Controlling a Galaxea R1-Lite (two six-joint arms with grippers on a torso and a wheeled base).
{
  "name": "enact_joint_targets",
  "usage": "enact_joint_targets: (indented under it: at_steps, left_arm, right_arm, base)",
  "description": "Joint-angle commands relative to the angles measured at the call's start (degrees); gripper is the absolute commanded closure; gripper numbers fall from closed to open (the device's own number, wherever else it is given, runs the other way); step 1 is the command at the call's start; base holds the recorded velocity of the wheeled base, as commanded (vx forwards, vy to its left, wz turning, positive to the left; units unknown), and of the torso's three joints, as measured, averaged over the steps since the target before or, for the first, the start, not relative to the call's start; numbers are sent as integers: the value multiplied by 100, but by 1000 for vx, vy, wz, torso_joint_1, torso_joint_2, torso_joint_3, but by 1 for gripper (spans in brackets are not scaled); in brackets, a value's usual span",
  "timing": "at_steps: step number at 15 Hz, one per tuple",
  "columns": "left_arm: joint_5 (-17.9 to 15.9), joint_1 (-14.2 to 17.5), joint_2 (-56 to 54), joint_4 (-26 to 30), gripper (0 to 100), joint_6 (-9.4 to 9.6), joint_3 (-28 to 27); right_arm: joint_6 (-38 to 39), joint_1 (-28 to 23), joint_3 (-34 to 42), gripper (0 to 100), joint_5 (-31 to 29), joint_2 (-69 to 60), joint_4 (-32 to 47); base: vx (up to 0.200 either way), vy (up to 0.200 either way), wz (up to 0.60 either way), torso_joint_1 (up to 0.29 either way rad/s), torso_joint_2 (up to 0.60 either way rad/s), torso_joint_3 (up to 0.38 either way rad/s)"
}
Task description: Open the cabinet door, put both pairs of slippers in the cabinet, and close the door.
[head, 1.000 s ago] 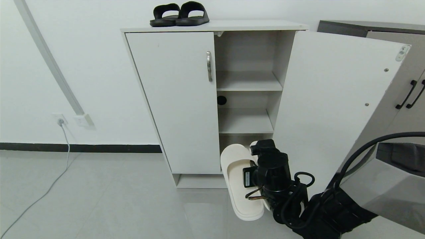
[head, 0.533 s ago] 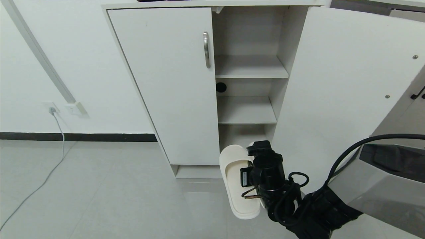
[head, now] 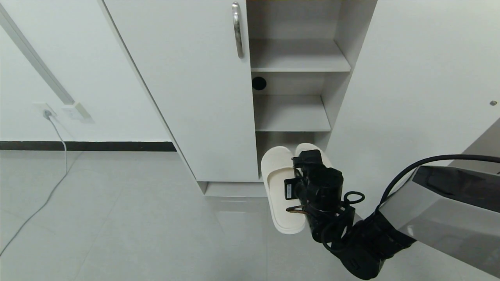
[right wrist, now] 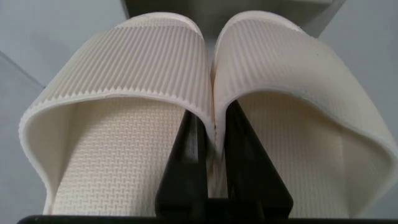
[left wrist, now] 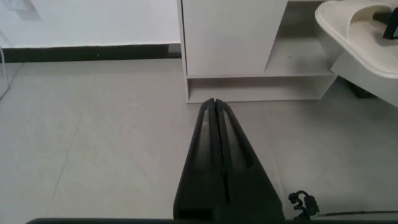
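- your right gripper (head: 309, 159) is clamped on the pair of white slippers (head: 282, 191). in the right wrist view its two black fingers (right wrist: 186, 163) stand almost together, pinching the inner strap edges of both slippers where they meet.
- the slippers lie side by side, footbeds up, held off the floor (head: 117, 226) just in front of the cabinet (head: 234, 189). their toes point at the lowest compartment (head: 287, 138). you cannot tell whether the toes are past its front edge.
- the cabinet's right door (head: 410, 97) stands wide open, just beside the right arm. the left door (head: 183, 89) is shut, and its metal handle (head: 236, 30) runs upright next to the opening.
- two white shelves (head: 293, 113) sit above that lowest compartment.
- your left gripper (left wrist: 214, 104) hangs low over the floor, facing the cabinet's base. its fingers are pressed flat together with nothing between them. from the left wrist view, one slipper shows near the open side of the cabinet.
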Motion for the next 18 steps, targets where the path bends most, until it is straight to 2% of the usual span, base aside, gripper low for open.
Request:
enact_joint_targets:
  at_steps: [1, 7, 18]
  left_arm:
    - [4, 2, 7, -2, 100, -3, 0]
    - [13, 2, 7, -2, 100, -21, 0]
    - [13, 2, 7, -2, 100, -29, 0]
  right_arm:
    - [-122, -100, -11, 100, -51, 41, -209]
    - [-218, -118, -38, 100, -51, 14, -472]
    - [-245, -153, -20, 100, -42, 41, -516]
  base:
    - [0, 0, 0, 12, 7, -139]
    - [0, 0, 0, 0, 1, -8]
    - [200, 0, 0, 3, 2, 1]
